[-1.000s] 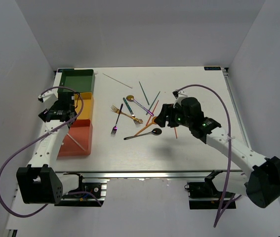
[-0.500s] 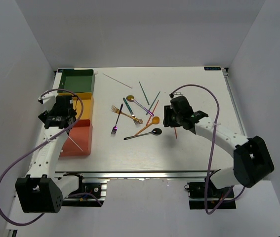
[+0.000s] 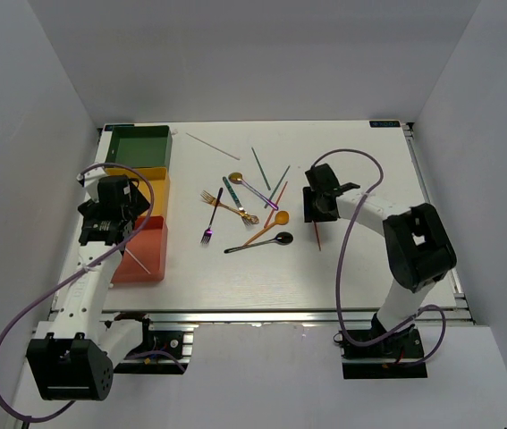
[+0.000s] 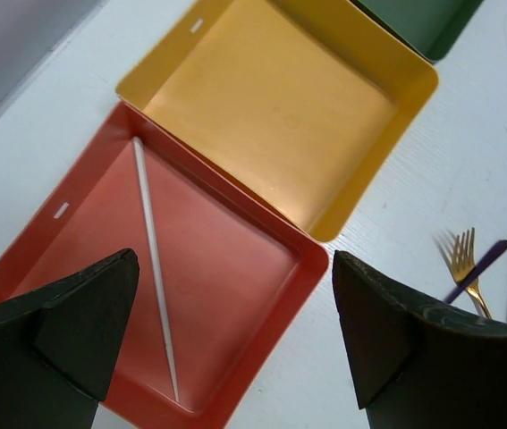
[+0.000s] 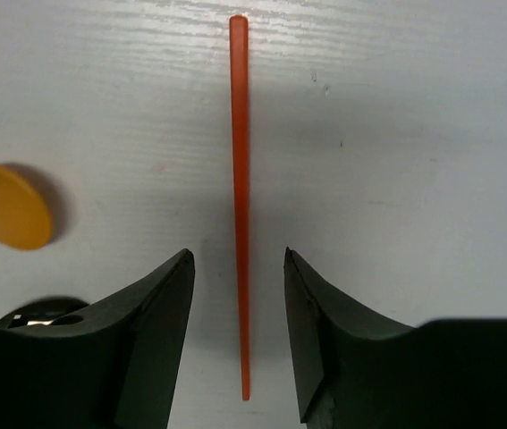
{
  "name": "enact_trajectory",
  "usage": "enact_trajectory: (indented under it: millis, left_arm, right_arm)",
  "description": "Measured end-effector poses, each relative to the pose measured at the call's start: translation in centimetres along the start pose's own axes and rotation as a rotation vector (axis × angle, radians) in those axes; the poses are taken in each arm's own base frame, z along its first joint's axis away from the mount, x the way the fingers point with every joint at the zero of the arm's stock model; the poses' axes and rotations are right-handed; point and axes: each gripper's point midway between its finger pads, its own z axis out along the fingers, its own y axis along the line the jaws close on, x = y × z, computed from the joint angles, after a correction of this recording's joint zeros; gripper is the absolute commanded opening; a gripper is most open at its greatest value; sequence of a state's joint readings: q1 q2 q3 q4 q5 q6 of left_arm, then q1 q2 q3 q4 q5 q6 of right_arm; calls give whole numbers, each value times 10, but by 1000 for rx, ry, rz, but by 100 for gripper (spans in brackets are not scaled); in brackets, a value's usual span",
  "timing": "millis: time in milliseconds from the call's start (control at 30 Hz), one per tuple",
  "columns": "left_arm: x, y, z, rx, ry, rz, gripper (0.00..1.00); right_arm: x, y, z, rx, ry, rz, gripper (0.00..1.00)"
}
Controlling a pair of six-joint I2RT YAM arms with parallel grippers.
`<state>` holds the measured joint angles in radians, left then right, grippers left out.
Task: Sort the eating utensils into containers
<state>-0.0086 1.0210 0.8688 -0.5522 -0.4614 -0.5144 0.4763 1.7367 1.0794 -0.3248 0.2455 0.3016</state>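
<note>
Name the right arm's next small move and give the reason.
Probably close the right gripper on the orange chopstick: the stick lies flat on the table, centred between the open fingers, which do not touch it yet.

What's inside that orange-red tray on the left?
A single white chopstick lies slantwise in the orange-red tray. The wrist view shows nothing else on its floor, though the left gripper, open above it, covers the near corners.

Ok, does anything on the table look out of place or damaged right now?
Nothing looks damaged. One white chopstick lies diagonally in the orange-red tray; the yellow tray is empty. The other utensils are loosely scattered mid-table, some crossing, with an orange chopstick between the right gripper's fingers.
</note>
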Motion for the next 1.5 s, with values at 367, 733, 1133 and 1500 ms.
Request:
enact_trajectory:
  millis: [367, 733, 1133, 1500]
  left_arm:
    - [7, -14, -1, 82, 35, 11, 98]
    - [52, -139, -55, 857, 228, -131, 98]
    - [81, -241, -193, 1406, 363, -59, 93]
    - [78, -246, -186, 1365, 362, -108, 15]
  right_arm:
    - [-1, -4, 23, -4, 26, 0, 0]
    - [-5, 40, -67, -364, -116, 113, 0]
    - [-11, 180, -230, -1232, -202, 74, 0]
    - [0, 213, -247, -1299, -152, 47, 0]
